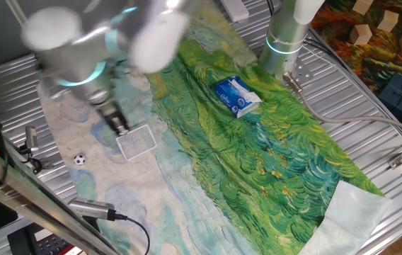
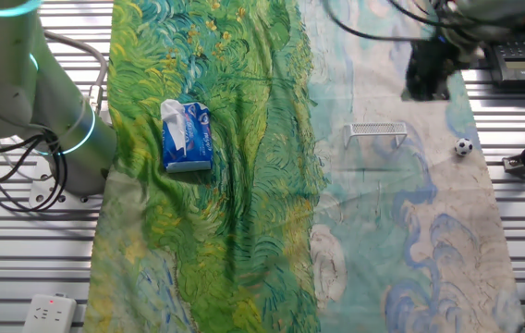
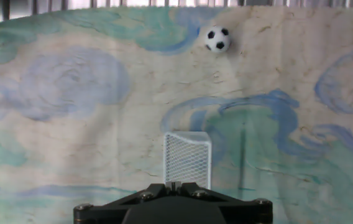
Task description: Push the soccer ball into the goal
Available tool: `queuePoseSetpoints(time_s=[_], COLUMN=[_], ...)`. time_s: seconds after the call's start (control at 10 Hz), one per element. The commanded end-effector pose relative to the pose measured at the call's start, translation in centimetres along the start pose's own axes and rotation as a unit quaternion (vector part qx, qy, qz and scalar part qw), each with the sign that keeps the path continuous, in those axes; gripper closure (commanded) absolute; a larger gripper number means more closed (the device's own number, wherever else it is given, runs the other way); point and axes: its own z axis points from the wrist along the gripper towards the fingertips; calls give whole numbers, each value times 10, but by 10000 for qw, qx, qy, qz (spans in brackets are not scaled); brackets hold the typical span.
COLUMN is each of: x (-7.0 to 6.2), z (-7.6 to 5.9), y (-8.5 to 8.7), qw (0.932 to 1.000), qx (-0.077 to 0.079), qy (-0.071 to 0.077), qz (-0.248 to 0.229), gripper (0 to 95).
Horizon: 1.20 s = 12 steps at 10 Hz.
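The soccer ball [image 1: 79, 160] [image 2: 464, 146] [image 3: 217, 39], tiny, white with black patches, rests on the pale part of the painted cloth. The goal [image 1: 136, 141] [image 2: 379, 132] [image 3: 187, 158], a small white mesh frame, stands a short way from it. My gripper [image 1: 119, 127] [image 2: 426, 79] [image 3: 173, 185] hovers just behind the goal. Its dark fingers are pressed together with nothing between them. In the hand view the goal is straight ahead of the fingertips and the ball lies beyond it, slightly right. The arm looks motion-blurred in both fixed views.
A blue-and-white tissue packet [image 1: 236, 96] [image 2: 187, 136] lies on the green part of the cloth. The robot base [image 1: 286, 39] [image 2: 36, 111] stands beside the cloth. Cables and a small camera [image 1: 91, 208] sit near the ball's side. Wooden blocks [image 1: 388, 28] lie at the far corner.
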Motion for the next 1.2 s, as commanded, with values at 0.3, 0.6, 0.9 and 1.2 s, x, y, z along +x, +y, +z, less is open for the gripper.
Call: queuePoseSetpoints(time_s=[0.3, 0.6, 0.9, 1.2], x=[-23, -38, -57, -84], z=[16, 35, 63, 89], y=[11, 10, -4, -11], qw=[9967, 9957, 9947, 9945], qx=[60, 68, 64, 63], qy=[-763, -853, -874, -813], qz=[-253, -354, -541, -652], gripper=[950, 950, 950, 950])
